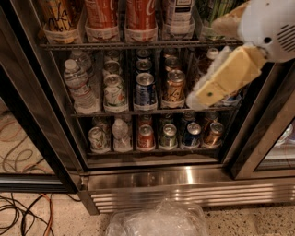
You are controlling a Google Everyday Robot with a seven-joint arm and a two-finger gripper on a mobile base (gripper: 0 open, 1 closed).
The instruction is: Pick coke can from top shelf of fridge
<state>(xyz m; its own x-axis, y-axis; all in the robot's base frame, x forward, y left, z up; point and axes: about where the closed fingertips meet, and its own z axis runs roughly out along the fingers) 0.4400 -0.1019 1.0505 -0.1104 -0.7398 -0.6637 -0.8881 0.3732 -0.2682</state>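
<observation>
Two red coke cans point(101, 13) stand side by side in clear trays on the top shelf point(138, 45) of the fridge point(184, 177); only their lower halves show at the frame's top edge. My gripper point(199, 97), tan with a white arm behind it, hangs in from the upper right. It points down-left in front of the middle rack's right end, below the top shelf and to the right of the coke cans. It touches no can that I can see.
The middle rack holds water bottles point(78, 87), a blue can point(145, 90) and a gold-orange can point(174, 87). The bottom rack holds several cans. A black door frame point(258, 138) stands at the left. Cables point(23, 212) and crumpled clear plastic point(159, 221) lie on the floor.
</observation>
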